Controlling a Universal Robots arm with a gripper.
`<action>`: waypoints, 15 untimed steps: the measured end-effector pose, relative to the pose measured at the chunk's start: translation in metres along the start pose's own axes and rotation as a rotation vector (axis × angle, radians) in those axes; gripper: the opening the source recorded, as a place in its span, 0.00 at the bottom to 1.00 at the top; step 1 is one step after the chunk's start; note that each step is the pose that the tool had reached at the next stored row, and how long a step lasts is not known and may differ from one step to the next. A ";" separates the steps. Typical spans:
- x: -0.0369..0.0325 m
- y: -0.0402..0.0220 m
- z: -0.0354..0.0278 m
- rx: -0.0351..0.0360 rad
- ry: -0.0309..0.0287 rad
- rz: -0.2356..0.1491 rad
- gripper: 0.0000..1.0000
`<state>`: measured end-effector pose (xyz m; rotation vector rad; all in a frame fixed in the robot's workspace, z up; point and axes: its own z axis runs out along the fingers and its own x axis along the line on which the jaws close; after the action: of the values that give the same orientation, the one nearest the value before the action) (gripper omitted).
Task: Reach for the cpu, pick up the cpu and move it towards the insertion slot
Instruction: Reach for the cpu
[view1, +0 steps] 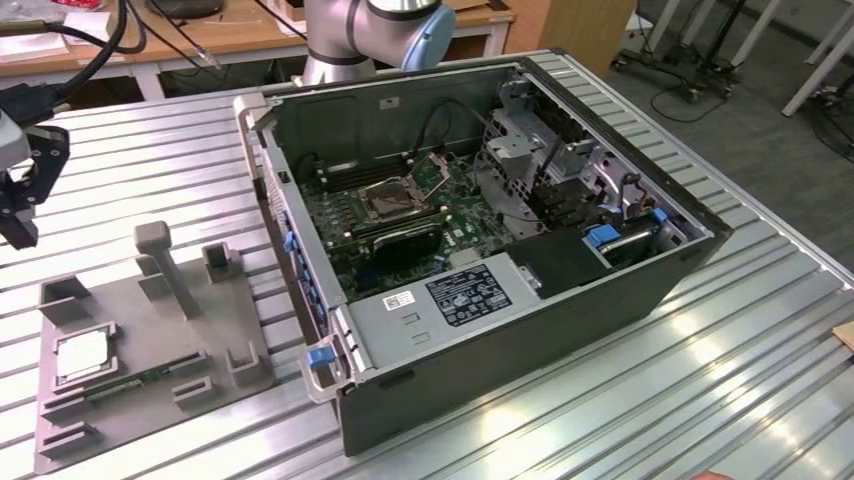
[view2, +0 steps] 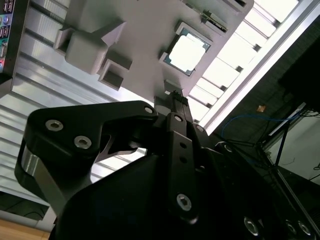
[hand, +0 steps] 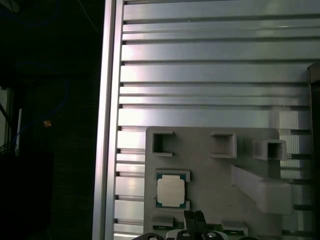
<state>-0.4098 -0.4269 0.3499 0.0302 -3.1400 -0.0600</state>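
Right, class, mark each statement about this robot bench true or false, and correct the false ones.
1. The cpu lies in a recess of the grey fixture. True.
2. The gripper has picked up the cpu. False: the cpu lies in the fixture, apart from the gripper.
3. The computer case lies open, with its board showing. True.
4. The cpu sits in the insertion slot. False: the insertion slot is inside the computer case, while the cpu is on the fixture, towards the exterior view's left of the case.
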 end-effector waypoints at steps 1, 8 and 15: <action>0.0005 -0.0005 0.0009 -0.0001 -0.0001 0.000 0.11; 0.0022 -0.0028 0.0045 0.0000 0.0000 0.000 0.11; 0.0025 -0.0034 0.0047 0.0000 0.0000 0.000 0.11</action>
<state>-0.4122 -0.4303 0.3452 0.0299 -3.1401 -0.0601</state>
